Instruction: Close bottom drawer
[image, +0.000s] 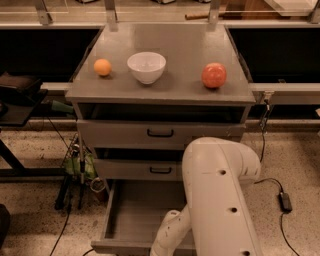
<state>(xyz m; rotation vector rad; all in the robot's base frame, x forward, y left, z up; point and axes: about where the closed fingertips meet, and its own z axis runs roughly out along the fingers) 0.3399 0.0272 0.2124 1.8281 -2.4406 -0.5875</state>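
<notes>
The bottom drawer (134, 212) of the grey cabinet (160, 92) is pulled far out toward me, and the part of its inside that shows is bare. Its front panel (117, 246) lies at the bottom edge of the view. My white arm (215, 200) reaches down over the drawer's right half, and its wrist (167, 235) sits at the front panel. My gripper is below the bottom edge of the view, out of sight. The arm hides the drawer's right side.
The middle drawer (142, 170) and top drawer (160, 134), both with black handles, stand slightly out. On the cabinet top are an orange (102, 67), a white bowl (146, 67) and a red apple (214, 75). Cables and green items (80, 167) lie left of the cabinet.
</notes>
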